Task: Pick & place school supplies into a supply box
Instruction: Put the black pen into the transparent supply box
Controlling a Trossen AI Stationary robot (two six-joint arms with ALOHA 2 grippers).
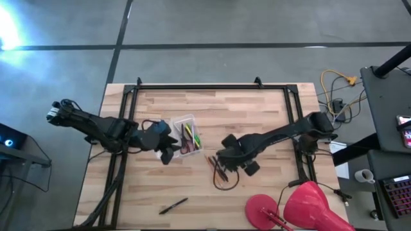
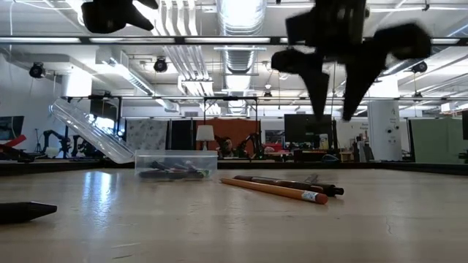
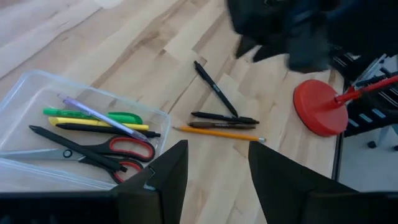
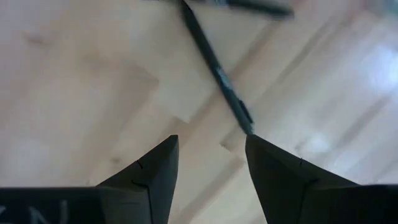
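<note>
The clear supply box [image 1: 186, 135] stands open on the table, its lid [image 2: 88, 128] tilted up. Inside lie red-handled scissors [image 3: 118, 152], a green pen [image 3: 93, 115], a yellow pen [image 3: 99, 123], a black pen and a pale pencil. To its right on the wood lie an orange pencil [image 3: 217, 132], a brown pen [image 3: 221, 124] and two black pens [image 3: 214, 87]. Another black pen [image 1: 173, 205] lies near the table's near edge. My left gripper [image 3: 214, 168] hovers open beside the box. My right gripper [image 4: 211, 155] hangs open above a black pen [image 4: 214, 68], clear of it.
A big red round-based object [image 1: 292, 205] sits at the table's near right corner. A black frame [image 1: 212, 86] runs along the table's far and side edges. Bare wood lies between the loose pens and the near edge.
</note>
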